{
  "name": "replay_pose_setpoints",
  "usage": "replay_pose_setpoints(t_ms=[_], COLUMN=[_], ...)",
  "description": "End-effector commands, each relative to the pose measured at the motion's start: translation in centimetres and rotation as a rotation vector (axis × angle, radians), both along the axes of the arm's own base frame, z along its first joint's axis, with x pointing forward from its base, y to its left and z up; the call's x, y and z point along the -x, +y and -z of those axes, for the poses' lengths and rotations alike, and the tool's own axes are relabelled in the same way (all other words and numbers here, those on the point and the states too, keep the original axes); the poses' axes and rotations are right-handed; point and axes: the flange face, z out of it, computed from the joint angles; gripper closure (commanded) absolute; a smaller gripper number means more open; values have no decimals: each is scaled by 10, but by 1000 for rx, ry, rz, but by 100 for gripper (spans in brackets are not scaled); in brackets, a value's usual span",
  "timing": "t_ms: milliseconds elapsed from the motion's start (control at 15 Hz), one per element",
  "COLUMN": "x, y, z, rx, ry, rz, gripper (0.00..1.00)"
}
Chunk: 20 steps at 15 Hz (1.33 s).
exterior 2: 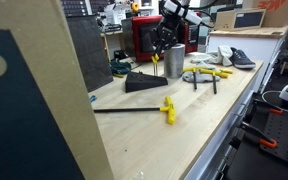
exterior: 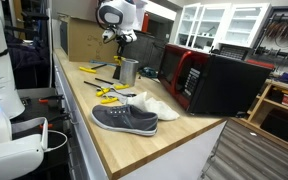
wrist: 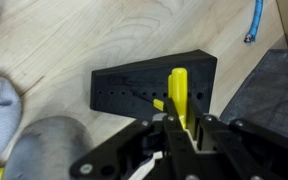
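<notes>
Gripper [wrist: 182, 128] pinching yellow-handled tool [wrist: 177, 92], fingers sitting narrow on handle, hovering over black holder block [wrist: 129, 85] toward worktop's back edge; metal cup [exterior: 129, 72] standing beside.

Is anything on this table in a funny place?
Yes. A gray shoe lies on the wooden workbench beside scattered hand tools, which looks odd. The pincer grips a yellow tool at the black block; nothing looks spilled.

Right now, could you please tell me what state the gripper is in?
The gripper is closed on a yellow-handled tool, over the black tool block.
</notes>
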Motion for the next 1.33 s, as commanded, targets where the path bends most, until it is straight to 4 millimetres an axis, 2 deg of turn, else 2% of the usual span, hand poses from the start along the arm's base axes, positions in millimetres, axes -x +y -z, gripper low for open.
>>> replay_pose_setpoints(t_ms=[0, 667, 1267], x=[3, 12, 5], y=[-1, -14, -17], z=[0, -5, 1], rx=[-8, -17, -48], ry=[-4, -58, -82], rz=[-8, -45, -72], gripper=[96, 96, 96])
